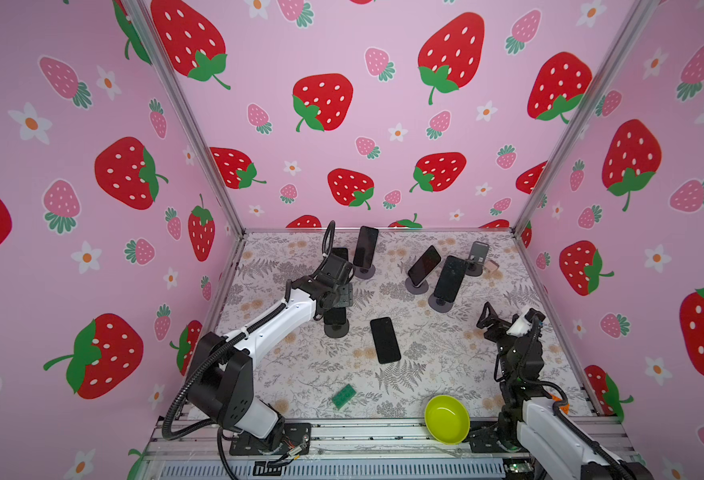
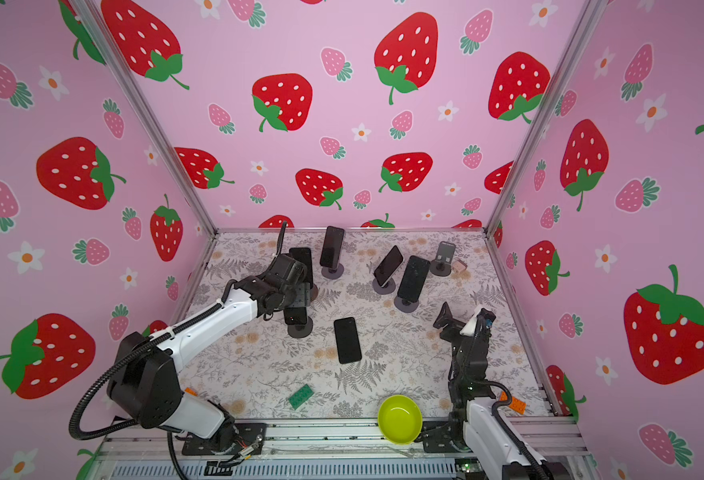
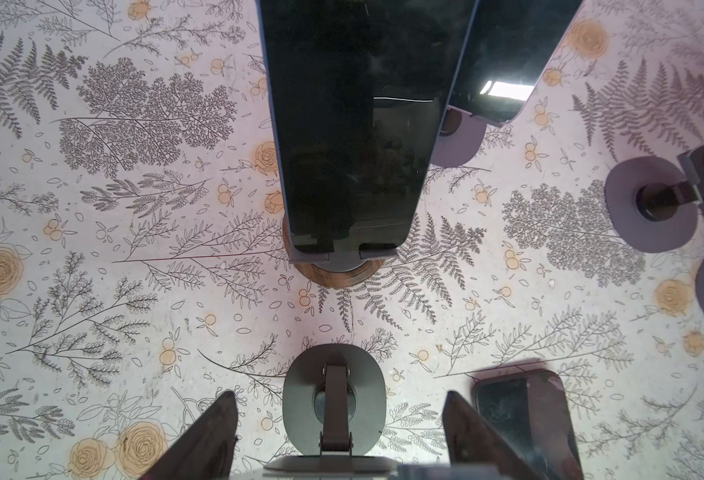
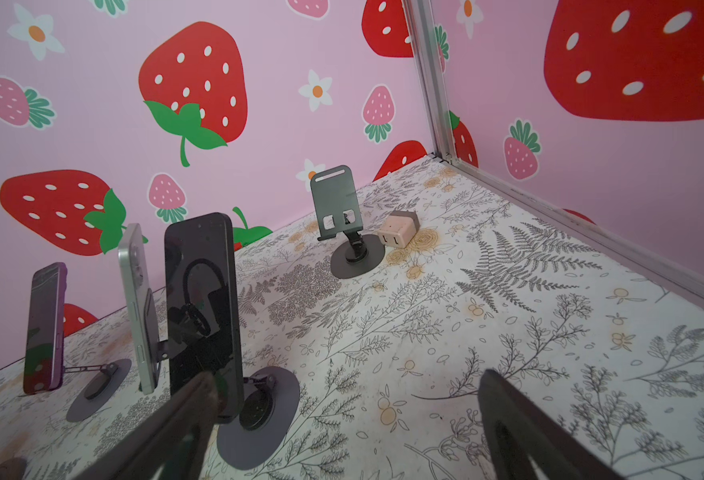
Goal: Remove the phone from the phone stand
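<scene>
Straddling the phone (image 2: 296,316) on its stand (image 2: 300,330), left of centre, with left gripper (image 3: 338,395) parted; mid-right, right gripper (image 1: 484,316) spread wide.

The left gripper (image 2: 298,305) was parked right over a phone (image 2: 296,318) on its stand (image 2: 300,331), with a flat phone (image 2: 347,340) lying on the table (image 2: 259,374) near it. The right gripper (image 2: 446,321) hung well apart, over on the right side.

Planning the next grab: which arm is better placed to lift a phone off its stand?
Left. The left gripper is directly above the phone on the near-left stand, jaws on either side. The right gripper hangs open, touching nothing.
</scene>
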You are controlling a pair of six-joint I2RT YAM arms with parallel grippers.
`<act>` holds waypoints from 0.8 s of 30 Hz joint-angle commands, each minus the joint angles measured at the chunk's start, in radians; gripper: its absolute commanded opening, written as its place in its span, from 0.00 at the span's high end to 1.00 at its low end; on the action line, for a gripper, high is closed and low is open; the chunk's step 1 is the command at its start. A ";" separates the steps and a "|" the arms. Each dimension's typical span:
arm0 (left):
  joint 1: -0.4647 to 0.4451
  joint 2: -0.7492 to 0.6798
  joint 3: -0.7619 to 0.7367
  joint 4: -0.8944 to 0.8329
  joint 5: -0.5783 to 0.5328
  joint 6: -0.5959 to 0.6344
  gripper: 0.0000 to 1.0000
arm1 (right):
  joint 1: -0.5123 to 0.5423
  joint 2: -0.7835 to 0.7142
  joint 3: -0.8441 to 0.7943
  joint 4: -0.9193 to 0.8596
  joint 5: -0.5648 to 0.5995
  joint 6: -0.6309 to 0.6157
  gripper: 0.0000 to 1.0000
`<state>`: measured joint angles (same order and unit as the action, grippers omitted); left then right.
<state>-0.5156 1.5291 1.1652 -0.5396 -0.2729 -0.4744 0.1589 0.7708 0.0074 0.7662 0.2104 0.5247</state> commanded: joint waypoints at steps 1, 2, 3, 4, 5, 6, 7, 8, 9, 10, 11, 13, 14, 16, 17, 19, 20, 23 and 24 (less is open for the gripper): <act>-0.002 0.014 0.000 -0.003 -0.027 0.005 0.22 | 0.004 0.001 -0.012 0.052 -0.008 0.002 0.00; -0.003 0.017 0.004 -0.008 -0.024 0.010 0.22 | 0.004 0.000 -0.015 0.055 -0.008 0.004 0.00; -0.002 0.016 0.010 -0.015 -0.023 0.011 0.22 | 0.004 0.001 -0.014 0.054 -0.006 0.004 0.01; -0.003 0.015 0.010 -0.017 -0.025 0.011 0.22 | 0.003 0.002 -0.011 0.052 -0.005 0.005 0.00; -0.003 0.012 0.010 -0.018 -0.028 0.010 0.23 | 0.004 0.002 -0.009 0.047 -0.003 0.005 0.00; -0.003 0.008 0.005 -0.015 -0.031 0.005 0.25 | 0.003 -0.002 -0.007 0.044 -0.001 0.004 0.00; -0.003 0.008 0.002 -0.012 -0.033 0.005 0.25 | 0.002 -0.006 -0.010 0.044 0.001 0.007 0.00; -0.003 0.008 0.003 -0.012 -0.033 0.005 0.25 | 0.003 -0.008 -0.013 0.044 0.004 0.009 0.00; -0.003 0.009 0.009 -0.017 -0.031 0.007 0.25 | 0.003 -0.010 -0.016 0.044 0.007 0.010 0.00; -0.002 0.014 0.018 -0.027 -0.027 0.011 0.25 | 0.003 -0.008 -0.015 0.045 0.009 0.012 0.00; -0.003 0.017 0.030 -0.045 -0.028 0.011 0.26 | 0.003 -0.006 -0.012 0.044 0.009 0.011 0.00; -0.003 0.012 0.052 -0.077 -0.038 0.009 0.27 | 0.003 -0.001 -0.007 0.035 0.010 0.011 0.00; -0.002 0.007 0.056 -0.083 -0.036 0.010 0.27 | 0.003 -0.002 -0.007 0.033 0.012 0.012 0.00; -0.003 -0.007 0.066 -0.094 -0.023 0.018 0.29 | 0.003 -0.003 -0.010 0.037 0.014 0.014 0.00; -0.002 -0.012 0.070 -0.102 -0.018 0.023 0.29 | 0.003 -0.001 -0.011 0.038 0.016 0.015 0.00; -0.003 -0.027 0.079 -0.120 -0.009 0.028 0.31 | 0.003 -0.001 -0.005 0.030 0.020 0.015 0.00; -0.002 -0.033 0.079 -0.123 -0.003 0.030 0.33 | 0.003 -0.002 -0.004 0.027 0.021 0.016 0.00; -0.003 -0.058 0.077 -0.122 0.034 0.028 0.34 | 0.003 -0.008 -0.010 0.031 0.026 0.021 0.00; -0.003 -0.063 0.077 -0.123 0.044 0.028 0.34 | 0.003 -0.005 -0.011 0.034 0.026 0.021 0.00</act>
<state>-0.5152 1.5101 1.1919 -0.6357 -0.2504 -0.4488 0.1589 0.7719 0.0074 0.7784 0.2184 0.5297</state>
